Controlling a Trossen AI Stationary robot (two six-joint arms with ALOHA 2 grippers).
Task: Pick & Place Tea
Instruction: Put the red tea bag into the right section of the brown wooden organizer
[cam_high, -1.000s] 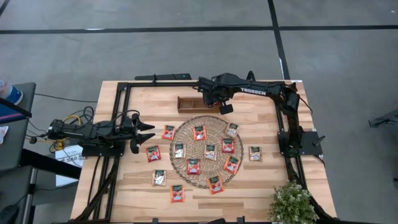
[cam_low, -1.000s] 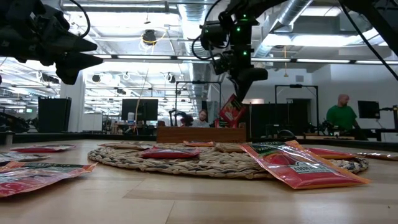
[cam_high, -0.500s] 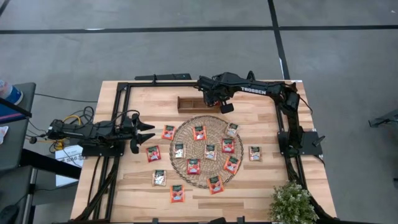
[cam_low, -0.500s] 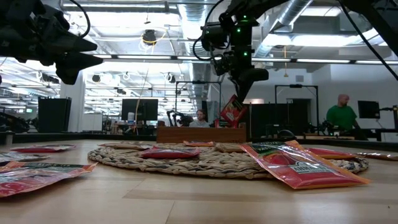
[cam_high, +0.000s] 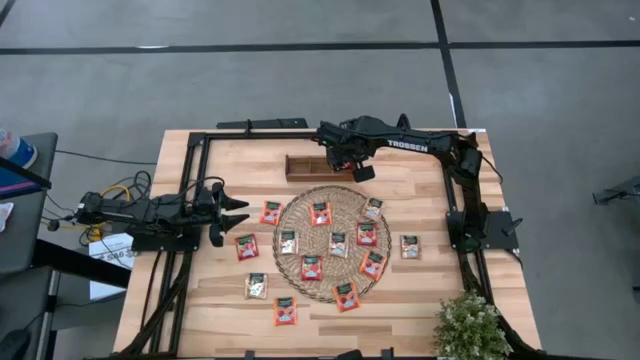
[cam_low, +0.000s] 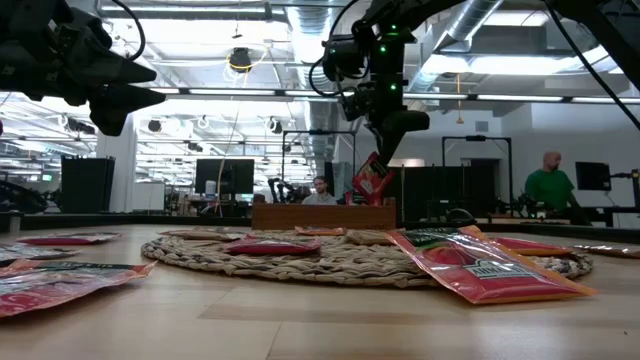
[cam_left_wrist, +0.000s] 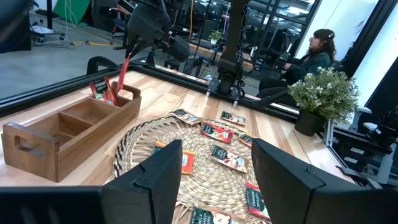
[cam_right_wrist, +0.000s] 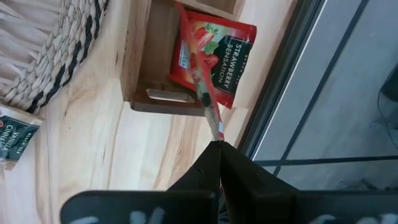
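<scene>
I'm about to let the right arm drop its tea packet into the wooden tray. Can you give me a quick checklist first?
1. Right gripper shut on red packet: ok.
2. Packet over the wooden tray end compartment: ok.
3. That compartment has room: cannot tell; one strawberry packet already stands there.
4. Left gripper open, parked at the table's left edge, away from the tray: ok.
5. More packets waiting on the woven mat: ok.

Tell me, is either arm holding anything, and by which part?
Yes. The right pincer pinches a red tea packet by one edge, over the wooden tray. The left pincer is open, holding nothing.
</scene>
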